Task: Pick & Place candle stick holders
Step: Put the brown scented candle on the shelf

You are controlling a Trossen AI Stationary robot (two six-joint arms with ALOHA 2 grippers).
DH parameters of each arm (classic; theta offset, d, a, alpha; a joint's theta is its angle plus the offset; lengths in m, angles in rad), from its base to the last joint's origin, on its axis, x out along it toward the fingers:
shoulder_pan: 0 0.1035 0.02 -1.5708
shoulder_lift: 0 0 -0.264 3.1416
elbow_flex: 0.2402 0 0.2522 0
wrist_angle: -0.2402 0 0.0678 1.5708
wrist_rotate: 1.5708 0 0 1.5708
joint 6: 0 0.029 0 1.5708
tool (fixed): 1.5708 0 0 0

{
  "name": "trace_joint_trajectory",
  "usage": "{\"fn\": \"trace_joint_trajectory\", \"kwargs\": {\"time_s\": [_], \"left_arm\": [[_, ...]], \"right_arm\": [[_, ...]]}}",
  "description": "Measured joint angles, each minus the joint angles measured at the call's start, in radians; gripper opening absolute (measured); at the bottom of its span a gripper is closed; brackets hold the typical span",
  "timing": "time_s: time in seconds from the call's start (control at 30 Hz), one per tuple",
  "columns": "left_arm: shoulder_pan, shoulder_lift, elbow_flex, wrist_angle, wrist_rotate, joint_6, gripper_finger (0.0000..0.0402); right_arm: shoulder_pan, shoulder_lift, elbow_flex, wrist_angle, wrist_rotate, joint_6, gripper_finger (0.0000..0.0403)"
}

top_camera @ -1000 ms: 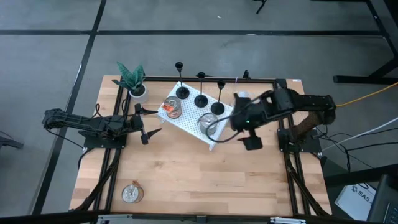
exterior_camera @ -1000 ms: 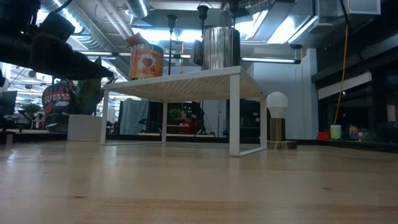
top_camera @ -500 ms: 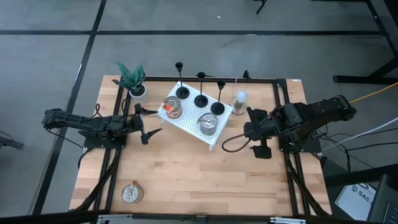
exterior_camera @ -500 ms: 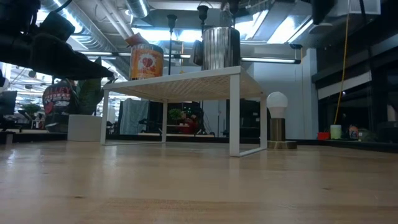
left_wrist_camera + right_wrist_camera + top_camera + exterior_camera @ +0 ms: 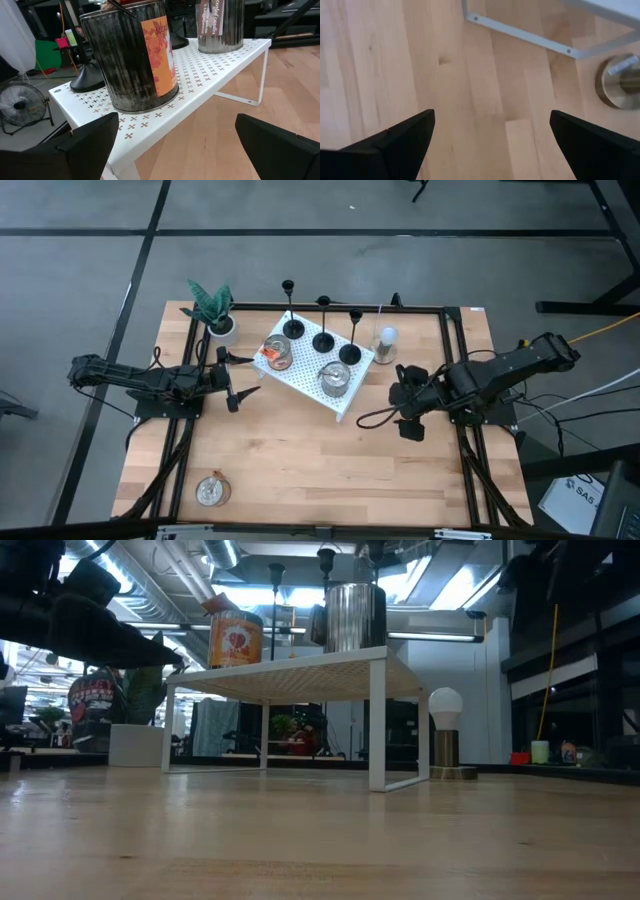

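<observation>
Jaws on your right gripper [image 5: 408,415] stand wide and carry nothing, high over bare counter [image 5: 300,470] beside the white rack [image 5: 300,375], with the rack's foot rail and a brass-based bulb lamp [image 5: 620,80] ahead in its wrist view. Left gripper [image 5: 238,383] waits at the rack's other end, jaws spread wide too, empty, facing an orange-labelled candle jar [image 5: 135,55]. All three candle stick holders [image 5: 322,340] stand upright in a row along the rack's far edge, bases flat on the perforated top, well apart from either gripper. Judging from this, nothing is in hand and a reach is the step: come in above the rack, not from the counter side, since the steel tin [image 5: 335,378] and the jars crowd the near edge. Take the nearest holder by its thin stem, low toward the base, square on, because a high pinch could tip it into its neighbour. Lift straight up before you travel. Counter is pale butcher-block wood in a black frame, with a potted plant [image 5: 212,308] at the far left corner and a small glass jar [image 5: 212,490] near the front. Beyond it, grey floor and an open workshop with ceiling ducts.
</observation>
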Motion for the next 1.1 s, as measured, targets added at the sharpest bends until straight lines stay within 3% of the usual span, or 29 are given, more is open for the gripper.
{"fn": "trace_joint_trajectory", "kwargs": {"time_s": [0.47, 0.7, 1.1], "left_arm": [[0.0, 0.0, 0.0, 0.001, 0.0, 0.0, 0.04], [0.0, 0.0, 0.0, 0.001, 0.0, 0.0, 0.04], [0.0, 0.0, 0.0, 0.001, 0.0, 0.0, 0.04]], "right_arm": [[0.0, 0.0, -0.155, 0.312, 0.094, -0.084, 0.04], [0.0, 0.001, -0.156, 0.405, 0.097, -0.189, 0.04], [0.0, 0.002, -0.156, 0.522, 0.152, -0.21, 0.04]]}}
